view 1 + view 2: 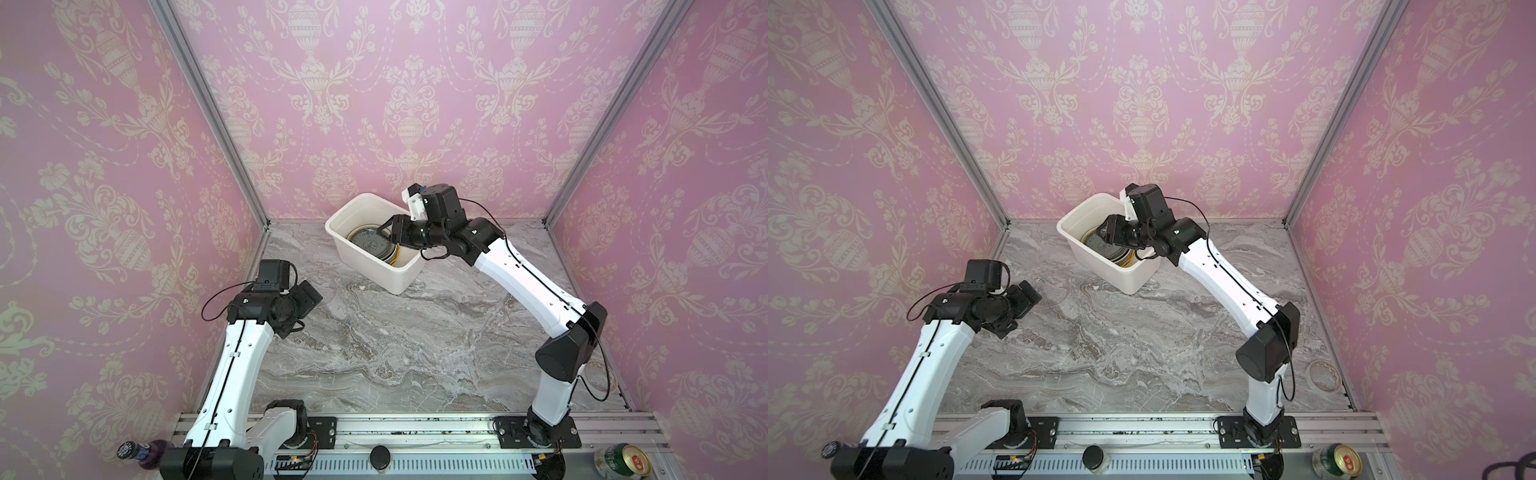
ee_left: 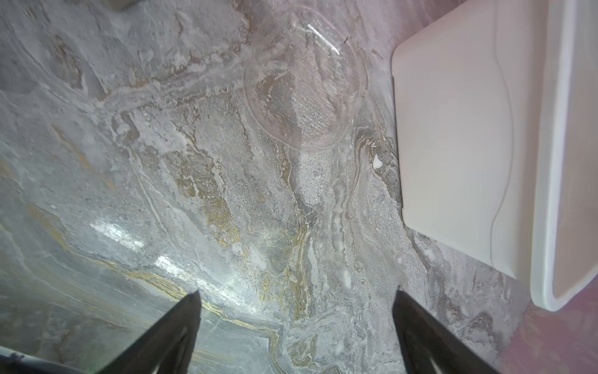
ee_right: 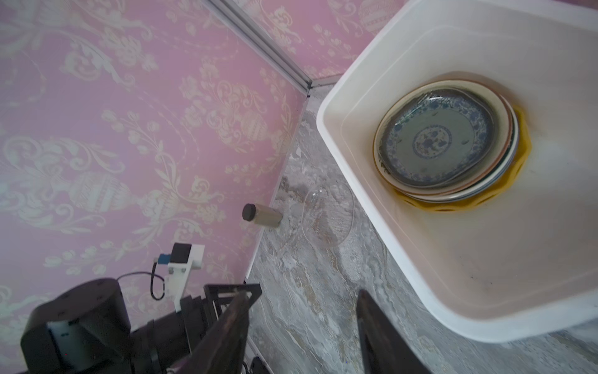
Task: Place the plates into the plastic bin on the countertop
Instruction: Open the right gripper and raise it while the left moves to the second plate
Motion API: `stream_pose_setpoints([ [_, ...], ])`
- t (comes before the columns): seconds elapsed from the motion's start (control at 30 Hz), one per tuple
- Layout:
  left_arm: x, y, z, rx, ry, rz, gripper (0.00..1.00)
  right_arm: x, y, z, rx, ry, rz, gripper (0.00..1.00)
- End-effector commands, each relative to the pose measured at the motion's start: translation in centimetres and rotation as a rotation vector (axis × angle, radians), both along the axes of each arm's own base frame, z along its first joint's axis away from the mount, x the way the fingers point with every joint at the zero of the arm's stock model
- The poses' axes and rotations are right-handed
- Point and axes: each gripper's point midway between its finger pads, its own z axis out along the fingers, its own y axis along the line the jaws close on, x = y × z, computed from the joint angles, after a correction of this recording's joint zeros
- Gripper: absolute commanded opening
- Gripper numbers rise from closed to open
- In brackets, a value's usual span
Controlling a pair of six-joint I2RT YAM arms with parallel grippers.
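The white plastic bin (image 1: pixel 399 278) stands at the back of the grey marble countertop (image 1: pixel 395 340). Inside it lies a stack of plates: a small blue patterned plate (image 3: pixel 433 139) on top, pale ones under it, and a yellow scalloped plate (image 3: pixel 521 155) at the bottom. A clear glass plate (image 2: pixel 305 87) lies flat on the countertop beside the bin's outer wall (image 2: pixel 453 145), and shows faintly in the right wrist view too (image 3: pixel 326 213). My left gripper (image 2: pixel 297 291) hovers open over bare marble, short of that plate. My right gripper (image 1: pixel 384 230) is open and empty above the bin's rim.
A tape roll (image 1: pixel 1323 376) lies at the right edge of the countertop. A small dark-capped jar (image 3: pixel 262 215) sits against the left wall near the glass plate. Along the ribbed rail (image 1: pixel 415 428) in front are a can (image 1: pixel 623 459) and a bottle (image 1: pixel 141 451).
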Motion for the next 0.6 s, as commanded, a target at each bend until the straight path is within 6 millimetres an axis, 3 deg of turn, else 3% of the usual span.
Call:
stream_pose_setpoints([
  [0.0, 2.2, -0.7, -1.1, -0.159, -0.043, 0.125, 0.91, -2.5, -1.0, -2.8, -0.107, -0.002, 0.113, 0.54],
  [0.3, 4.9, 0.3, -5.8, -0.284, -0.026, 0.409, 0.78, -2.3, -0.3, -3.4, -0.095, 0.011, 0.128, 0.54],
  [0.57, 6.2, 0.9, -8.8, -0.299, 0.039, 0.522, 0.71, -2.0, 0.0, -3.6, -0.114, 0.006, 0.147, 0.54],
])
